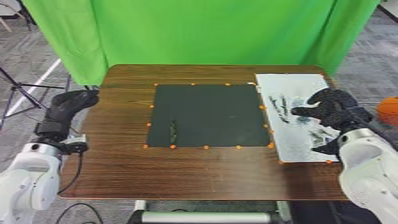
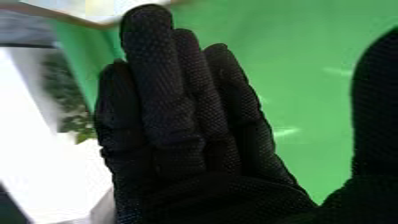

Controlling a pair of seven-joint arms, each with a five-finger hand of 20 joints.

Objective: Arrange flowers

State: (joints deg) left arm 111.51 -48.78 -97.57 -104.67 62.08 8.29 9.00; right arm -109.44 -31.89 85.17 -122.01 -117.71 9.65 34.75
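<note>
We see a brown wooden desk (image 1: pixel 115 170), a green curtain (image 1: pixel 213 35) behind it and grey floor (image 1: pixel 22 62) around. A thin green stem (image 1: pixel 173 132) lies on the black mat (image 1: pixel 213 110); more sprigs (image 1: pixel 283 110) lie on the white sheet (image 1: pixel 291 85). Over them, our right robot hand (image 1: pixel 334 107) has straight fingers together, thumb apart. Our left robot hand is empty, raised by the desk's left edge.

A dark mat (image 1: pixel 209 110) edged with small orange dots lies on the brown counter (image 1: pixel 178 175), a thin green stem (image 1: pixel 173 134) upright in view near its left side. To its right, dark sprigs (image 1: pixel 282 109) lie on a white sheet (image 1: pixel 298 152), with the right hand (image 1: pixel 333 109) above it. The left hand (image 1: pixel 69 105) is by the counter's left edge. Behind hangs a green curtain (image 1: pixel 209 35).
</note>
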